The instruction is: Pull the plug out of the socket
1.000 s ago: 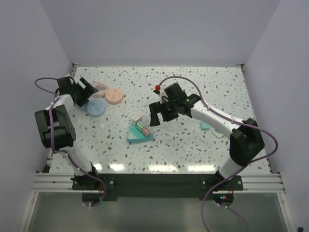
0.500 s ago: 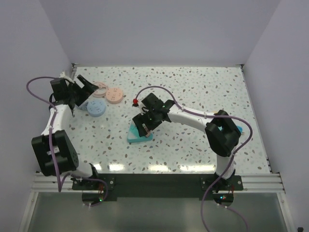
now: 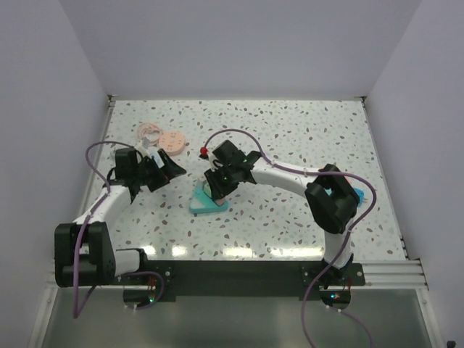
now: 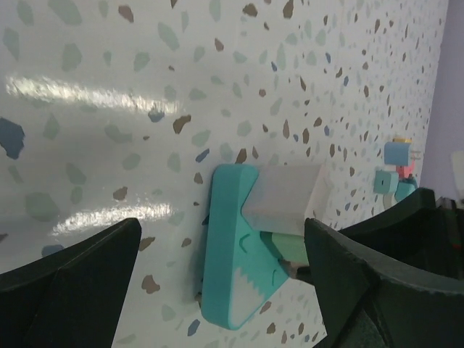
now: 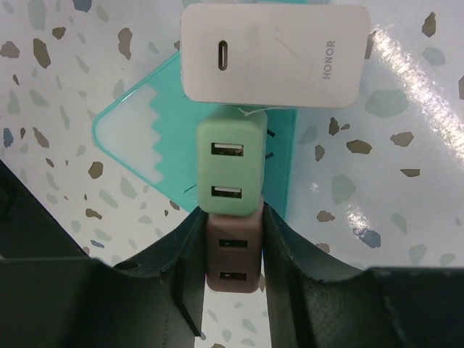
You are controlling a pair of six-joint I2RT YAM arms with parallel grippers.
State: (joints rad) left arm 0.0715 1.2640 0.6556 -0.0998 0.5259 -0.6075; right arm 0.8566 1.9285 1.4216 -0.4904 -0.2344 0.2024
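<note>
Right wrist view looks down on a teal socket board [image 5: 145, 138] lying flat on the speckled table [image 5: 406, 239]; three plugs stand on it in a row. A big white charger [image 5: 272, 54] is at the far end; a green plug [image 5: 232, 167] is in the middle, touching the charger; a pink-brown plug [image 5: 232, 254] is at the near end, touching the green one. The right gripper [image 5: 232, 217] is narrow and holds the pink-brown plug; its black fingers [image 5: 185, 246] press on the plug, one on each side. The plug stands in line with the other two at the near edge of the board; I cannot tell if its pins are in the holes.

From the top camera, the board lies near the middle of the table; the right arm bends over it from the right side. The left gripper [image 3: 168, 170] is just beside the board on the left, not touching it; its fingers are spread wide and hold nothing. The left wrist camera shows the board, the white charger and the green plug in the gap between those wide fingers.

Two pink discs [image 3: 172, 140] lie close together near the far left of the table, well apart from the board; a small red thing [image 3: 204, 152] shows near the right arm's purple cable [image 3: 232, 133].
</note>
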